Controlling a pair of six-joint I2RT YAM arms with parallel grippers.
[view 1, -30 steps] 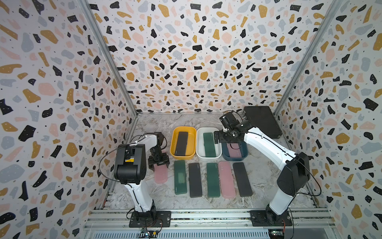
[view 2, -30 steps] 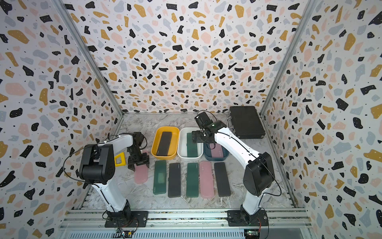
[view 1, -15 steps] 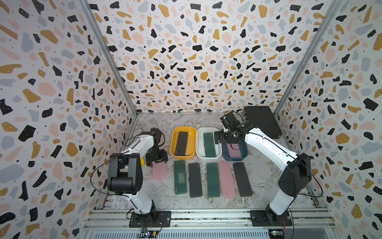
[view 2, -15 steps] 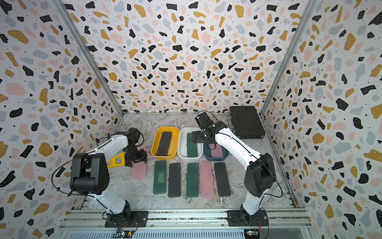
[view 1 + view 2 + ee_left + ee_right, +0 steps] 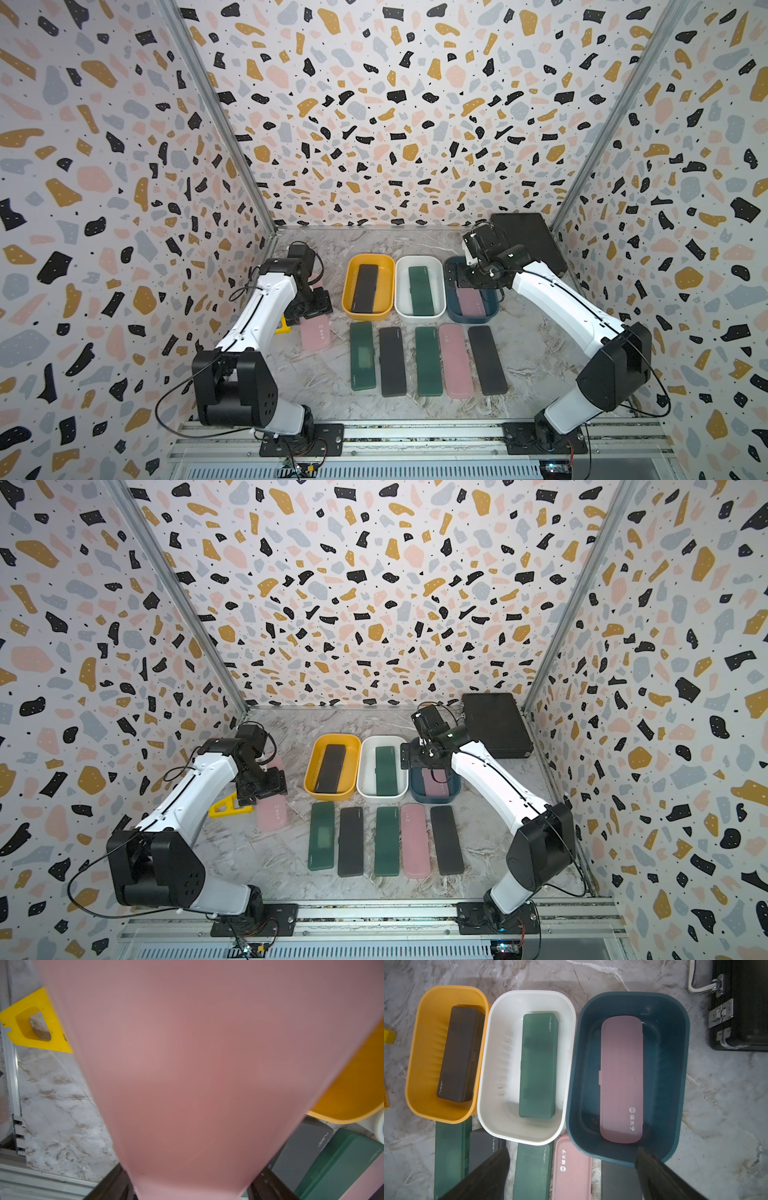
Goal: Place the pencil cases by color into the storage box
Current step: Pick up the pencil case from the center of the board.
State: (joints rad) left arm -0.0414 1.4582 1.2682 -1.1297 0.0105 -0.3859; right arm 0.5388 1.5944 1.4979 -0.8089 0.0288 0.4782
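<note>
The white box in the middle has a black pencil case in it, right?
Not quite. The white box in the middle holds a dark green pencil case, not a black one. The right wrist view shows it clearly. The black pencil case lies in the yellow box beside it.
</note>
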